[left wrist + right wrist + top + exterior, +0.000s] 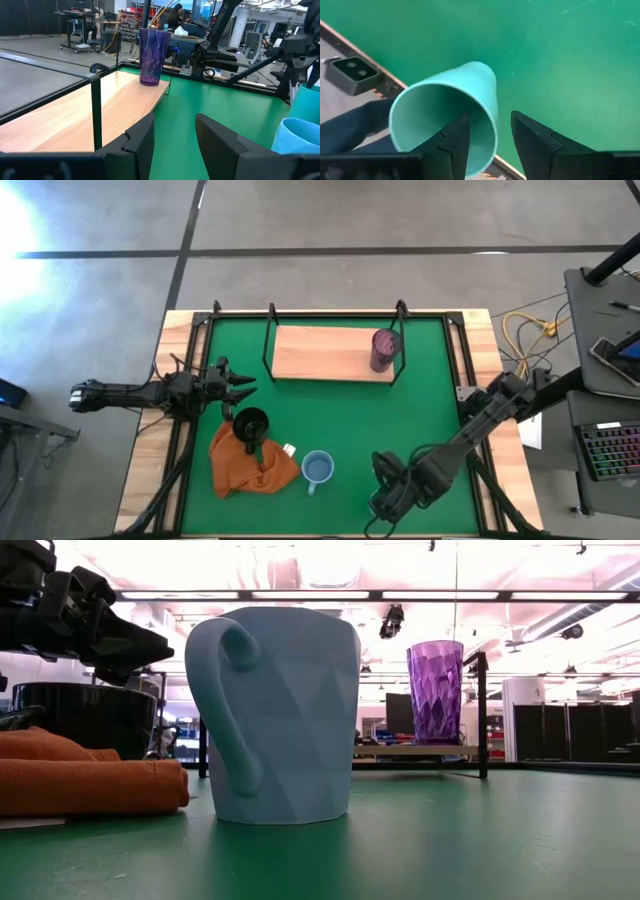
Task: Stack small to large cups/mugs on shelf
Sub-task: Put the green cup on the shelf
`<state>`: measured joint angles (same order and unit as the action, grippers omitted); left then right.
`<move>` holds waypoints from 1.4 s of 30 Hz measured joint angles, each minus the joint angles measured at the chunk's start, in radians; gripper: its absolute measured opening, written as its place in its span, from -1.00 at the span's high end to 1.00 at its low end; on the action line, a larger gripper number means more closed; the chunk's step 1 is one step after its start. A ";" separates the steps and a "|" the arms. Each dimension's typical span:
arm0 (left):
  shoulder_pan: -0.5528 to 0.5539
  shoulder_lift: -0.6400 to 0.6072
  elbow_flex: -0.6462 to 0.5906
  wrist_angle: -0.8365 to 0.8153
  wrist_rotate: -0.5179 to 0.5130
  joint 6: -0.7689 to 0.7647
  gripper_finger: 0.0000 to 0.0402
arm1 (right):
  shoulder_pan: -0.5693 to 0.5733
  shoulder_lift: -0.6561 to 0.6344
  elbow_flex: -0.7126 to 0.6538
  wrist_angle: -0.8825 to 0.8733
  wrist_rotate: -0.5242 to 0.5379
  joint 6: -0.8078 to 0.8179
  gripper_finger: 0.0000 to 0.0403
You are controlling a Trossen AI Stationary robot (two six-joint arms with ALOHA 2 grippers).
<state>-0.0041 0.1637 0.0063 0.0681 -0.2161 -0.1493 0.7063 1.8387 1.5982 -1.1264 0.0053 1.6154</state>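
The purple tumbler [384, 348] stands upright on the right end of the wooden shelf [320, 352]; it also shows in the low view [435, 690] and the left wrist view [151, 57]. The black mug [250, 423] stands on the orange cloth [250, 465]. The light blue mug [318, 468] stands on the green mat. My left gripper [243, 387] is open and empty, left of the shelf, above the black mug. My right gripper [385, 492] is open near the table's near edge. It points down, one finger inside and one outside the teal cup [445, 110], with a gap on both sides of the wall.
The shelf's black metal frame [268, 340] stands up at its ends. A small white scrap [289, 449] lies beside the cloth. A grey camera block [351, 74] sits at the table's near edge by the teal cup. Bare mat lies between the mugs and the shelf.
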 joint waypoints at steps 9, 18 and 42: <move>0.000 -0.001 0.000 0.000 0.000 0.000 0.36 | -0.002 0.028 0.000 -0.003 -0.004 -0.004 0.40; 0.000 -0.001 0.000 0.000 0.000 0.000 0.36 | -0.028 0.023 0.000 -0.051 -0.010 -0.081 0.93; 0.000 -0.001 0.000 0.000 0.000 0.000 0.36 | -0.590 0.023 0.481 -0.379 0.288 -0.995 0.96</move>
<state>-0.0041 0.1631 0.0063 0.0681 -0.2161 -0.1493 0.1161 1.8614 2.0790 -1.5058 0.2933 0.6208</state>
